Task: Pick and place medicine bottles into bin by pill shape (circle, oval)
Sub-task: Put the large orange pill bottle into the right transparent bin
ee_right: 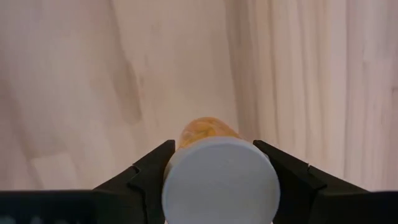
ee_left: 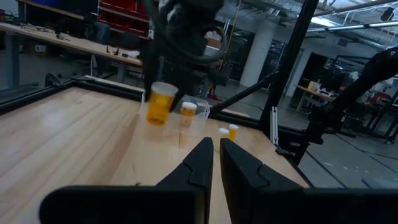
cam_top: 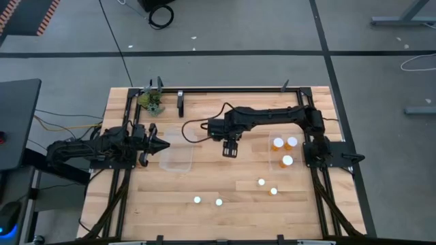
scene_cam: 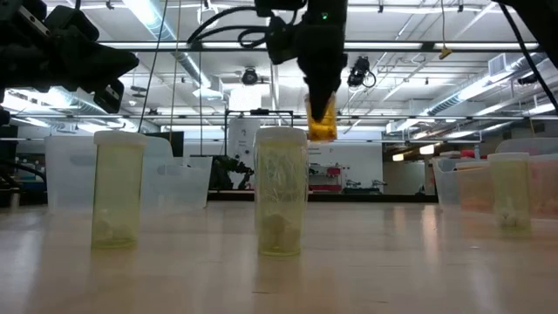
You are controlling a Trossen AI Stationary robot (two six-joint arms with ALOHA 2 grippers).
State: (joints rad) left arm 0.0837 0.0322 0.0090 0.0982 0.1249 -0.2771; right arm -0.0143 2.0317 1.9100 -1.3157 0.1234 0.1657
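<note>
An amber medicine bottle (ee_left: 159, 106) with a white cap hangs in the air under my right gripper (cam_top: 230, 151), which is shut on it above the table's middle, between the two clear bins. The left bin (cam_top: 176, 155) holds nothing I can see. The right bin (cam_top: 272, 162) holds three bottles (cam_top: 287, 160). Several small bottles (cam_top: 219, 201) stand loose on their bases near the table's front edge. My left gripper (cam_top: 161, 144) waits shut at the table's left, level, pointing toward the left bin. My right gripper pinches the bottle at its white cap (ee_right: 221, 180) between the two fingers (ee_right: 149, 173), one on each side of the cap. The fingers come from above, pointing down. The amber body (scene_cam: 322, 122) hangs below them, roughly upright and clear of the table.
In the low view two loose bottles (scene_cam: 118, 187) (scene_cam: 281, 192) stand close to the camera, and a third (scene_cam: 510, 187) stands at the right. A black frame (cam_top: 225, 89) runs along the table's far edge, with a small green object (cam_top: 151, 101) at its far left.
</note>
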